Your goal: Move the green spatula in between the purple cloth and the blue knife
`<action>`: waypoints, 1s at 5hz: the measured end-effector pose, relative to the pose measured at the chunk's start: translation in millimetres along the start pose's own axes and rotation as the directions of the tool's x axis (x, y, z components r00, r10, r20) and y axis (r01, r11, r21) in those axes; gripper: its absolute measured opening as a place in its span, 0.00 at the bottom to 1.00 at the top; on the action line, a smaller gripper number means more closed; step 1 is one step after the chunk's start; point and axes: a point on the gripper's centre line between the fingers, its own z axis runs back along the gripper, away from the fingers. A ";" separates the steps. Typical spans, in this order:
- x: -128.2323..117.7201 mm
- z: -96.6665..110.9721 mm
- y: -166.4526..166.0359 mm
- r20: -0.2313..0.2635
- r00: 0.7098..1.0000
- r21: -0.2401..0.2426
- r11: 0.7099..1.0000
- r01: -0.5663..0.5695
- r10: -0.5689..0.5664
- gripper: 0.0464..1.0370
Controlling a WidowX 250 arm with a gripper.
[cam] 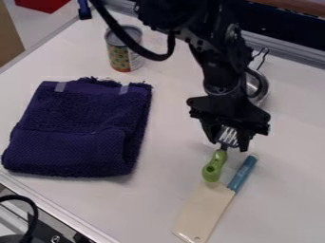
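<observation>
Perhaps risks nudging the blue knife (215,199) by lifting off-centre: holds the green spatula (215,166), just beside that knife, with the gripper (228,146) closed at the fingers. Could slip off the slotted head, too.

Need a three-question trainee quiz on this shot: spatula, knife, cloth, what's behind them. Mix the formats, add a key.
1. Short answer: Which handle is nearer the purple cloth: that of the green spatula or that of the blue knife?
2. True or false: The blue knife lies on top of the purple cloth.
3. Fill in: Seen from the camera, the upright thing standing behind the purple cloth is a ____.

Key:
1. The green spatula's
2. False
3. can
</observation>
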 end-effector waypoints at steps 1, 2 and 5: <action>0.8 -2.0 3.4 -0.003 1.000 -0.002 1.000 -0.006 0.006 0.57; 6.2 0.2 6.7 0.001 1.000 -0.006 1.000 -0.008 0.008 0.57; 17.2 -6.5 7.1 -0.006 0.999 -0.001 0.999 -0.045 0.045 0.57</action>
